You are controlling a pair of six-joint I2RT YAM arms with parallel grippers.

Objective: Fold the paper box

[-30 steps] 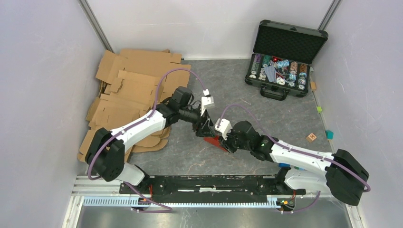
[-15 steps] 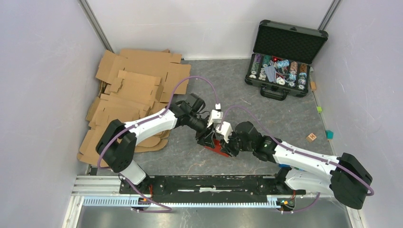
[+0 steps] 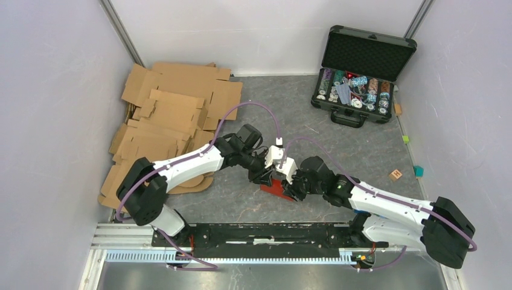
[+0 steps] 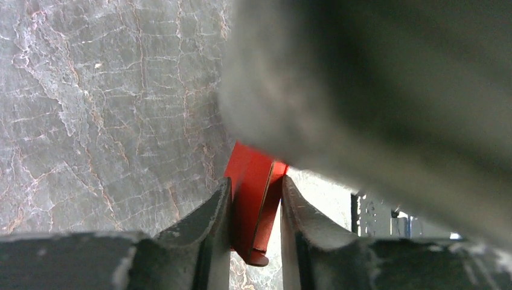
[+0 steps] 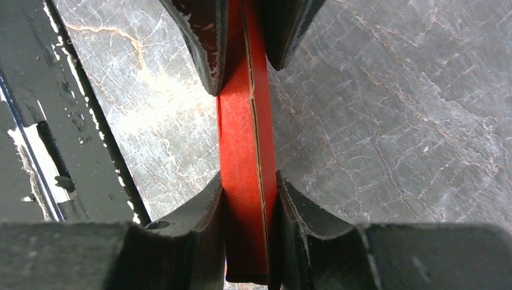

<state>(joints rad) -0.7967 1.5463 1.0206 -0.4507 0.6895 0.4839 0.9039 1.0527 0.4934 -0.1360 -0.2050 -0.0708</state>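
Note:
The paper box (image 3: 275,190) is a red, folded-flat piece at the middle of the table, held edge-up between both grippers. My left gripper (image 3: 266,176) reaches in from the upper left. In the left wrist view the left gripper (image 4: 255,181) has its jaws shut on the doubled red paper box (image 4: 253,199). My right gripper (image 3: 294,186) comes from the right. In the right wrist view the right gripper (image 5: 249,178) is shut on the paper box (image 5: 244,139), and the left fingers (image 5: 202,36) pinch its far end.
Brown cardboard sheets (image 3: 169,121) lie piled at the back left. An open black case of poker chips (image 3: 359,72) stands at the back right. A small wooden cube (image 3: 396,174) and a teal block (image 3: 418,171) sit near the right wall.
My left arm has swung down to the box and its jaws have shut on it. The right gripper has kept its hold while the box shifted a little.

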